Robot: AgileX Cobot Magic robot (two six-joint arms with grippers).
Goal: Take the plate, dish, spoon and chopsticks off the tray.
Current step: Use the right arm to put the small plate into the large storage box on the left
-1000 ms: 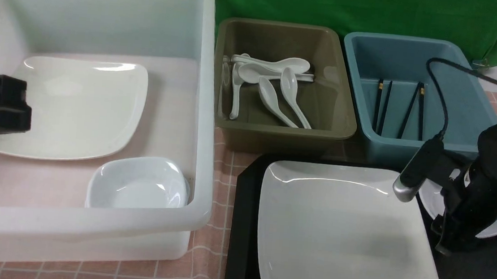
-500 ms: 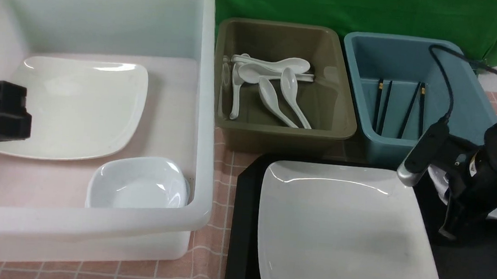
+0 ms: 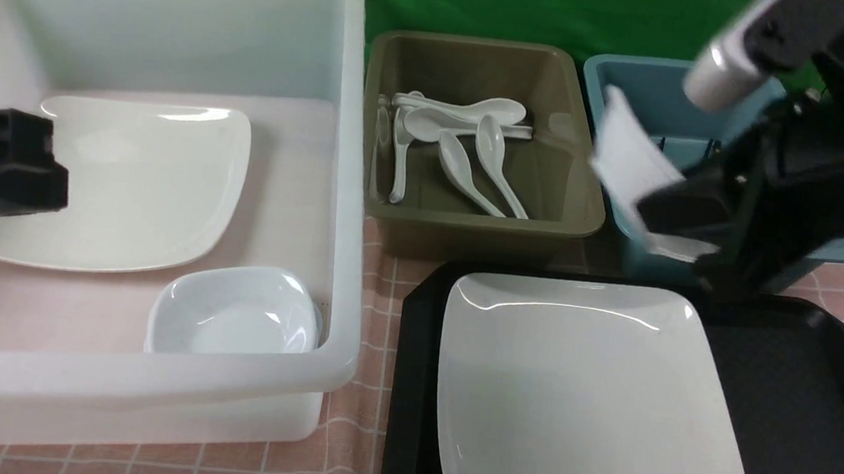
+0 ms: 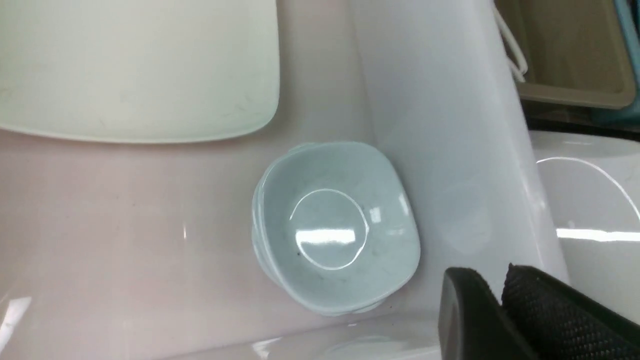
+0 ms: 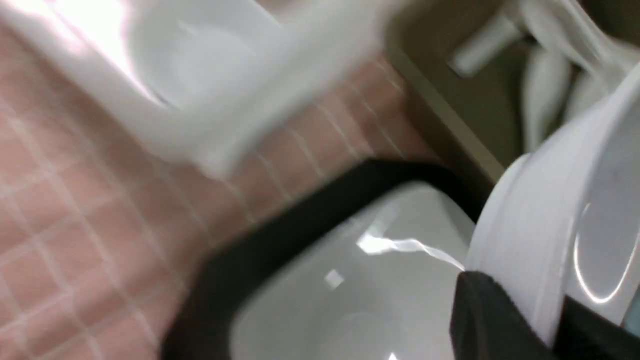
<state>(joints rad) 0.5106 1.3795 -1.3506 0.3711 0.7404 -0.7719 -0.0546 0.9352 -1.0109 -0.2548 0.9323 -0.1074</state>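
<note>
The large white plate (image 3: 591,397) lies flat on the left half of the black tray (image 3: 798,392). My right gripper (image 3: 686,229) is shut on the rim of a small white dish (image 3: 630,171), held tilted on edge in the air above the tray's far edge, in front of the blue tub. The right wrist view shows the dish (image 5: 550,215) pinched in that gripper (image 5: 545,320). Several white spoons (image 3: 468,149) lie in the olive tub. The chopsticks are hidden behind the right arm. My left gripper (image 3: 52,189) hangs slightly open and empty over the white tub.
A big white tub (image 3: 354,185) at the left holds a second large plate (image 3: 121,180) and a small dish (image 4: 335,225). Behind the tray stand the olive tub (image 3: 585,205) and the blue tub (image 3: 604,73). A pink checked cloth (image 3: 380,279) covers the table.
My right gripper closed on the small dish at the tray's right side and lifted it up and back, tilting it on edge. The left arm barely moved.
</note>
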